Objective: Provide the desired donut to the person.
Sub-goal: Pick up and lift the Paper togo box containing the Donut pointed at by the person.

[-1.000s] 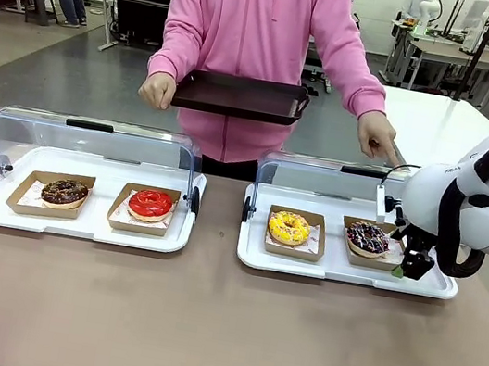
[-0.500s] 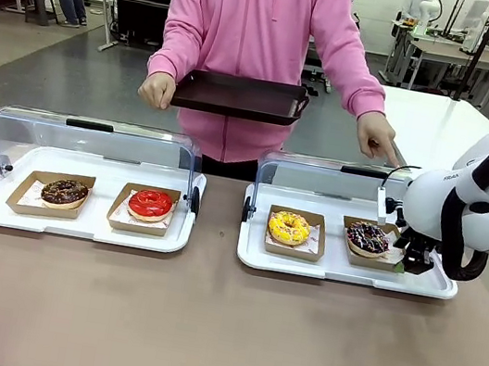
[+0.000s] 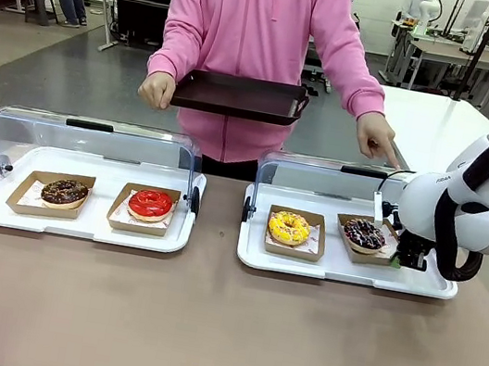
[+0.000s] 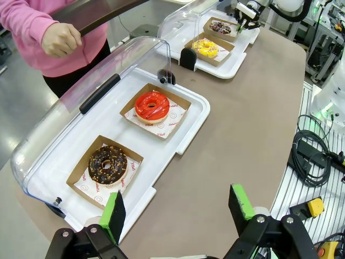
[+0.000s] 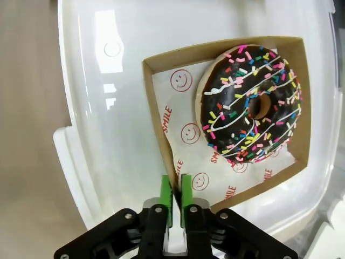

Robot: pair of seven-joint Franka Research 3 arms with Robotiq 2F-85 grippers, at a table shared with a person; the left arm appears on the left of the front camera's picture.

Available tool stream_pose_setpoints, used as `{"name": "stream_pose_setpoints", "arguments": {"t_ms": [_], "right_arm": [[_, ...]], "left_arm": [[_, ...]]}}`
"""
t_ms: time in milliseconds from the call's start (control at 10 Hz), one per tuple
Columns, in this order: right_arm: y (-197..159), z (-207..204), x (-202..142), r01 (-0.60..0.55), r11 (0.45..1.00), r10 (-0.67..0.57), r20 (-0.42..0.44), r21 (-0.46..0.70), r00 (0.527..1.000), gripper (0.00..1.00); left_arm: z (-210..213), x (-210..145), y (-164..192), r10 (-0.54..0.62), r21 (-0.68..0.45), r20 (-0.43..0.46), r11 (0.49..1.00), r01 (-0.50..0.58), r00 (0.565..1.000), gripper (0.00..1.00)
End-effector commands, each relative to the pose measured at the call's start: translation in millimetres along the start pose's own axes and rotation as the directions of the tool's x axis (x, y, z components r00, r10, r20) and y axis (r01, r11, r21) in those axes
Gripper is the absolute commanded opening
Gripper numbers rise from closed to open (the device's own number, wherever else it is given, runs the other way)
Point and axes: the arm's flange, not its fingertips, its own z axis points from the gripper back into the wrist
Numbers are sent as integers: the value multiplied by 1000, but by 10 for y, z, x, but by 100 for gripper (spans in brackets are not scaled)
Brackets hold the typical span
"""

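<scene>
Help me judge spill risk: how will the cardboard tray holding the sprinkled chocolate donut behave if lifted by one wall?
The cardboard tray looks thin, so pinched at one wall by the right gripper it will probably sag or tilt. The sprinkled donut sits away from the grip, likely adding droop. On the paper liner it might slide.

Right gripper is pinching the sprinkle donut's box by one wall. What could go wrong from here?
1. The right gripper holds the cardboard box only by a thin wall near a corner, with the sprinkle donut lying toward the far side; lifting may tip the box and spill it.
2. The open clear lid and the person's pointing hand stand close behind; a path to the dark tray might clip either.
</scene>
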Motion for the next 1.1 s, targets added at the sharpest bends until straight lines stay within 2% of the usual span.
{"name": "stream_pose_setpoints", "arguments": {"t_ms": [0, 400, 500, 800, 1000], "right_arm": [[-47, 47, 12, -4, 1000, 5, -15, 13, 1000, 0], [297, 517, -43, -74, 997, 75, 29, -24, 997, 0], [528, 774, -98, -123, 992, 124, 53, -15, 991, 0], [1183, 1449, -196, -154, 988, 153, 43, 15, 987, 0], [1638, 2048, -238, -251, 968, 250, 58, 26, 967, 0]], "left_arm": [[12, -14, 16, -14, -7, 11, 1000, 14, 1000, 100], [12, -14, 16, -14, -7, 11, 1000, 14, 1000, 100], [12, -14, 16, -14, -7, 11, 1000, 14, 1000, 100], [12, -14, 16, -14, -7, 11, 1000, 14, 1000, 100], [12, -14, 16, -14, -7, 11, 1000, 14, 1000, 100]]}}
